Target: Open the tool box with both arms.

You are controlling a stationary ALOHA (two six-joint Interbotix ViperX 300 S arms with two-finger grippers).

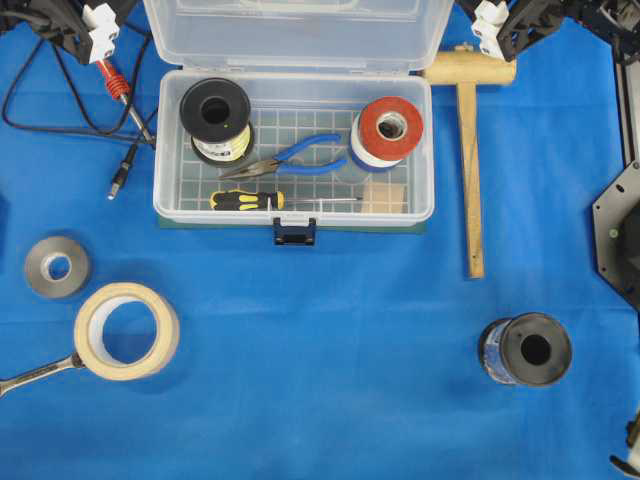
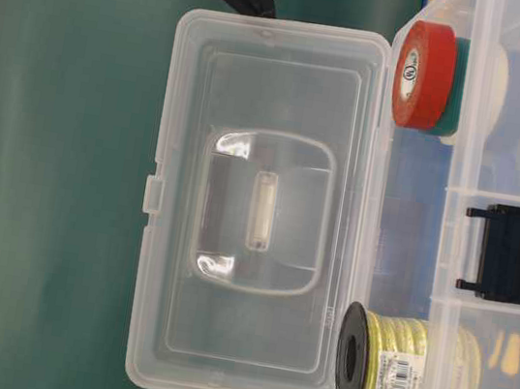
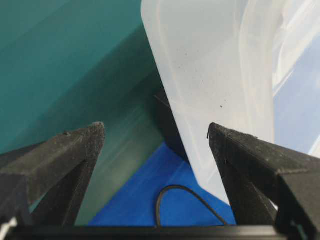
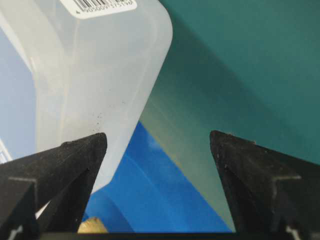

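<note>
The left gripper (image 3: 156,134) stands spread wide with nothing between its black, grainy wedge fingers; the right gripper (image 4: 158,137) is the same — each flanks one rear corner of the raised lid (image 1: 297,32) without touching it. The tool box (image 1: 293,213) sits at the back middle of the blue cloth (image 1: 330,380), lid upright, dark blue latch (image 1: 294,232) hanging loose at the front. Its clear plastic looks thin, smooth and slightly flexible — probably light, slippery to pinch, best taken by the lid's rim edge or corners. Inside lie a wire spool, tape rolls, pliers (image 1: 292,158) and a screwdriver (image 1: 247,200). The task looks essentially done.
</note>
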